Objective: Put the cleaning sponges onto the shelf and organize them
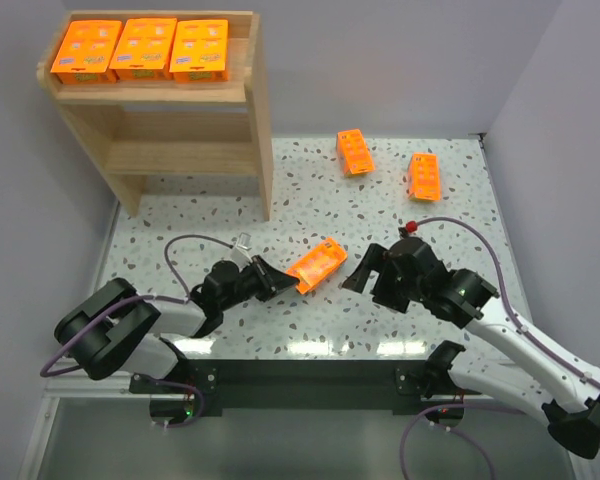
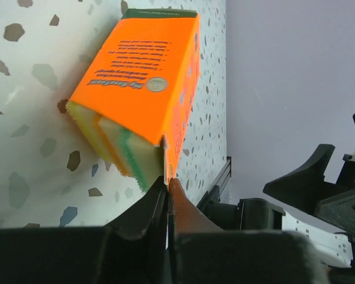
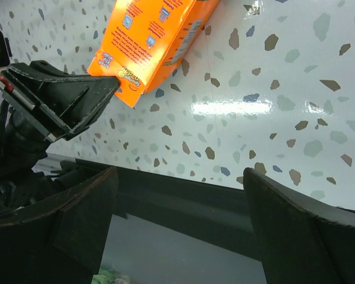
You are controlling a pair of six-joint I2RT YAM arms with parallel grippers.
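Observation:
Three orange sponge packs lie in a row on the top tier of the wooden shelf at the far left. Two more packs lie flat on the table at the far right. My left gripper is shut on the edge of a sixth pack near the table's middle; in the left wrist view the pack is pinched at its lower corner, with its open end showing sponge. My right gripper is open and empty just right of that pack.
The speckled table has a front rail near the arm bases. Grey walls stand at the left, back and right. The shelf's lower tier holds nothing visible.

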